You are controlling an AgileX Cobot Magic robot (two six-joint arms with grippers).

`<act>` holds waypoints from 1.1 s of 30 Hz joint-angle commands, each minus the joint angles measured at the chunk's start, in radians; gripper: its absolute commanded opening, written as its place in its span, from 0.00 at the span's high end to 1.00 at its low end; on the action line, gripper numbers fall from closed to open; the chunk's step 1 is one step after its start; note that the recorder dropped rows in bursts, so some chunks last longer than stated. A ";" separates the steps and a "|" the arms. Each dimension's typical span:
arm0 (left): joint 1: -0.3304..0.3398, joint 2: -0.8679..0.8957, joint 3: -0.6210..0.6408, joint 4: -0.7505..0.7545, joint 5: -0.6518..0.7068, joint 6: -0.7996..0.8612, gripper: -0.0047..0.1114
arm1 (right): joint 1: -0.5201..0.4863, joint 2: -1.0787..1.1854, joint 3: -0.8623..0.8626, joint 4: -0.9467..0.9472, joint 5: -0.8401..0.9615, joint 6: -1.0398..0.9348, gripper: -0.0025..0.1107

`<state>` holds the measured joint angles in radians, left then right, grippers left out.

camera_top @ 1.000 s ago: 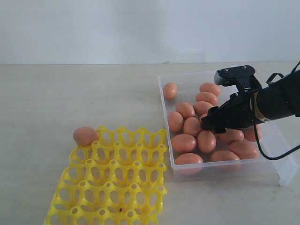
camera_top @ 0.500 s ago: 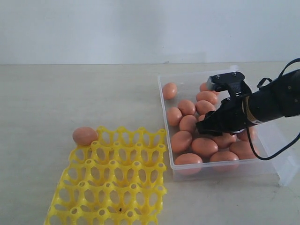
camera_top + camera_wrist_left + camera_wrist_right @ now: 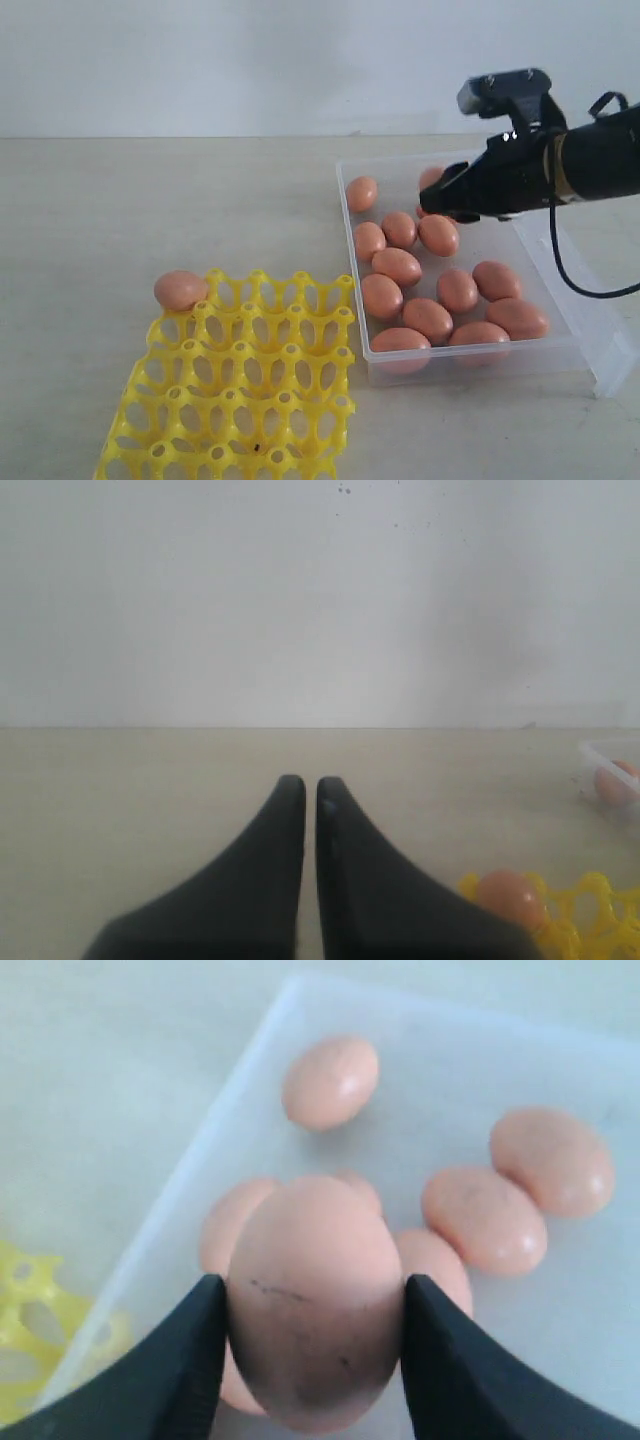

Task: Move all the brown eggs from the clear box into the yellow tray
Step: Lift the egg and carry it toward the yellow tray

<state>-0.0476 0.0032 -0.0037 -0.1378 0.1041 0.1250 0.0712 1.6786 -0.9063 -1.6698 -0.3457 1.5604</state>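
A: Where's the egg?
B: The right gripper (image 3: 312,1295) pinches a brown egg (image 3: 315,1260) across its waist, over the far side of the clear box (image 3: 470,362). The yellow tray (image 3: 240,385) lies past the box's left wall, toward the near edge of the table (image 3: 120,200).

The left gripper (image 3: 302,785) hangs empty, its two black fingers (image 3: 283,825) drawn almost together with only a thin slit between their tips, which point out over a pale table (image 3: 120,800) toward a plain white wall (image 3: 300,600). Close to one finger, a brown egg (image 3: 510,898) sits blurred at the edge of the yellow tray (image 3: 592,912), of which only a corner of the open grid shows. Farther off on the same side, a corner of the clear box (image 3: 592,750) is cut off by the frame, with a second egg (image 3: 614,784) visible through its wall.
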 commanded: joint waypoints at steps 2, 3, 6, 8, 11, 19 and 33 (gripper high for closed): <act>0.003 -0.003 0.004 0.000 -0.004 0.003 0.92 | -0.001 -0.083 0.023 0.574 -0.313 -0.537 0.98; 0.003 -0.003 0.004 0.000 -0.004 0.003 0.92 | -0.001 -0.081 0.041 0.732 -0.425 -0.660 0.98; 0.003 -0.003 0.004 0.000 -0.004 0.003 0.92 | 0.010 -0.062 0.072 1.095 -0.618 -0.824 0.98; 0.003 -0.003 0.004 0.000 -0.004 0.003 0.92 | 0.018 -0.045 0.074 1.254 -0.678 -0.830 0.98; 0.003 -0.003 0.004 0.000 -0.002 0.003 0.92 | 0.035 -0.019 0.074 1.371 -0.812 -0.824 0.98; 0.003 -0.003 0.004 0.000 -0.002 0.003 0.92 | 0.123 -0.005 0.055 0.974 -0.875 -0.964 0.98; 0.003 -0.003 0.004 0.000 -0.002 0.003 0.92 | 0.440 0.160 0.055 0.973 -0.492 -1.175 0.98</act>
<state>-0.0476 0.0032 -0.0037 -0.1378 0.1041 0.1250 0.5040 1.7996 -0.8461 -0.7283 -0.8140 0.3396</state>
